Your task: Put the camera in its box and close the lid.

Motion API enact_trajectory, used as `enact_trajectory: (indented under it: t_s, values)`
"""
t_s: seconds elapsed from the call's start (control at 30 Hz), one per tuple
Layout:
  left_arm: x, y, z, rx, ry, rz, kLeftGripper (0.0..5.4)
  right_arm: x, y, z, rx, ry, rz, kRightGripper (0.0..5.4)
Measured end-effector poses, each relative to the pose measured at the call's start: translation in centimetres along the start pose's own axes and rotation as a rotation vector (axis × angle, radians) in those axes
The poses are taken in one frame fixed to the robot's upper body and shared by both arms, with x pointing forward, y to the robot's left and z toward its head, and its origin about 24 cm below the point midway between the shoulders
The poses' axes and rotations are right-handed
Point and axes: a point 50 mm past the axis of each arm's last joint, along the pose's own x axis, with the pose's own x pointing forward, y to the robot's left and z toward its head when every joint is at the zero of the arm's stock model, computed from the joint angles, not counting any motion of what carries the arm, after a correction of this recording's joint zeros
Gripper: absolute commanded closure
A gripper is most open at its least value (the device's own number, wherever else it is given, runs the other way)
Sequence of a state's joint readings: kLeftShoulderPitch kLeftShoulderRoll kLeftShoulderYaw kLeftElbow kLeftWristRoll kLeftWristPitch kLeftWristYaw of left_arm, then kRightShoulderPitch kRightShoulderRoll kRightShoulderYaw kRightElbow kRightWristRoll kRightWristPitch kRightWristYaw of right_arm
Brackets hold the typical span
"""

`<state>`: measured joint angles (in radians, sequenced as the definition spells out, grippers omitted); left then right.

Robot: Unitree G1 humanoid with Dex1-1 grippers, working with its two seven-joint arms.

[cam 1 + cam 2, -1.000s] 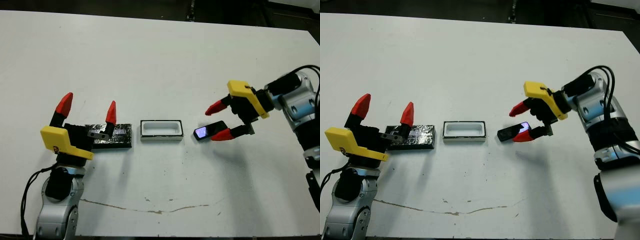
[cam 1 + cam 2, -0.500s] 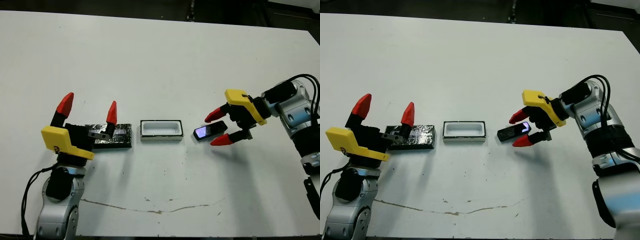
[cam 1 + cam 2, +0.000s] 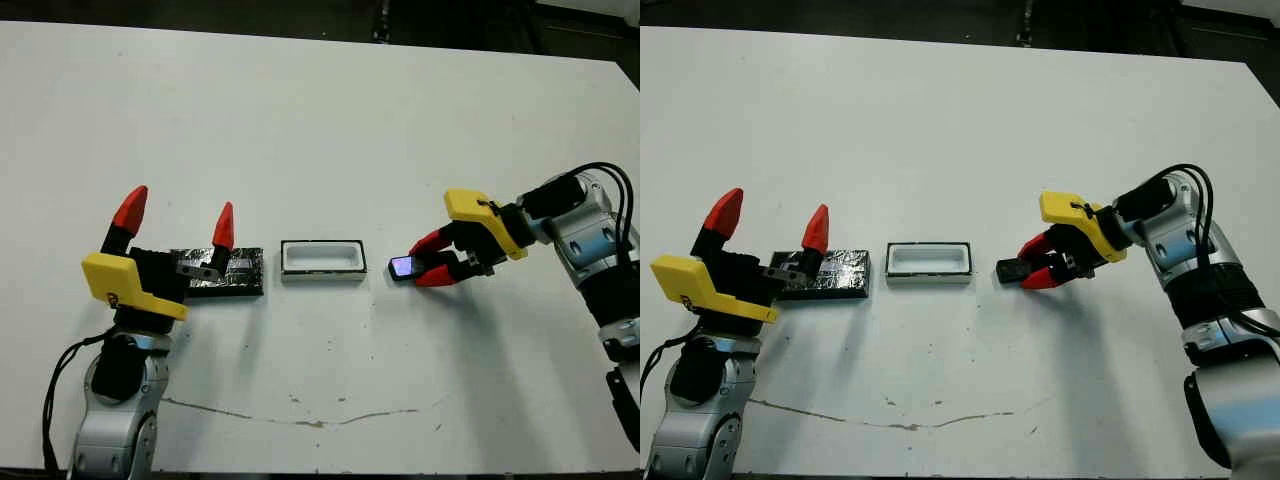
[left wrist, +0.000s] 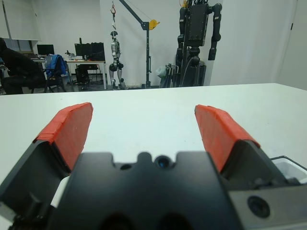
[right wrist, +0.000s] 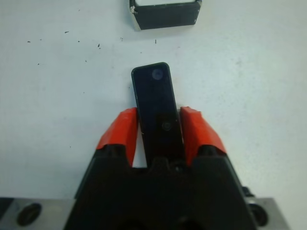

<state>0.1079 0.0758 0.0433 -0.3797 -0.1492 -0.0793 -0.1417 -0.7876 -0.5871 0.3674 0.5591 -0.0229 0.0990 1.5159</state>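
Right wrist view, nearest first: my right gripper (image 5: 159,128) now has both red fingers pressed against the long sides of the camera (image 5: 157,108), which sticks out forward between them. Half a second ago those fingers stood spread on either side of it; a second ago they were wider and higher. So the pinch has just closed, and I judge the grasp step done, lift and carry to come.

Camera is a narrow black bar, glossy, with a small round lens mark near its far end. From the head view its free end shows a bluish-purple glint (image 3: 402,266). It lies on the table (image 3: 320,130), or barely off it; I cannot tell which.

Just beyond the camera's tip sits the box (image 3: 321,261), a white tray with a dark outer rim, open and with nothing in it. Short gap between the two, roughly in line.

Farther along the same row lies the lid (image 3: 238,272), a black speckled slab with a silvery stripe, flat, just beside the box. My left gripper (image 3: 176,218) hangs over its far end, fingers spread wide, gripping nothing, unchanged over the last second.
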Motion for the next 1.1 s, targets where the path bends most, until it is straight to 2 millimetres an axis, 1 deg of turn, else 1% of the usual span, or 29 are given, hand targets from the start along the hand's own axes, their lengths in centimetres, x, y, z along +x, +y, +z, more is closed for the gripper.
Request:
enact_trajectory:
  t_s: [0.07,0.27,0.4,0.53,0.63,0.73,0.87,0.97,1.1]
  values:
    - [0.0,0.0,0.0,0.0,0.0,0.0,0.0,0.0,0.1,-0.1,0.006,-0.013,-0.009,3.74]
    - [0.0,0.0,0.0,-0.002,0.0,0.0,0.0,0.2,0.4,0.0,-0.005,-0.039,-0.04,3.74]
    - [0.0,0.0,0.0,-0.002,0.0,0.0,0.0,0.2,0.5,0.4,-0.006,-0.04,-0.04,3.74]
    - [0.0,0.0,0.0,-0.001,0.0,0.0,0.0,-0.3,0.5,0.5,0.091,-0.117,-0.03,3.74]
    - [0.0,0.0,0.0,0.0,0.0,0.0,0.0,-1.0,0.4,0.9,0.123,-0.188,-0.04,3.74]
    - [0.0,0.0,0.0,-0.001,0.0,0.0,0.0,-1.9,0.0,1.9,0.111,-0.241,-0.064,3.74]
    - [0.0,0.0,0.0,-0.001,-0.001,0.0,0.0,-2.7,-0.7,3.7,0.049,-0.256,-0.1,3.74]
    - [0.0,-0.1,0.0,-0.003,-0.001,-0.002,0.0,-2.5,-1.4,5.2,0.021,-0.273,-0.097,3.74]
    - [0.0,-0.1,0.0,-0.002,0.0,-0.003,0.0,-1.5,-2.0,6.9,-0.014,-0.277,-0.062,3.74]
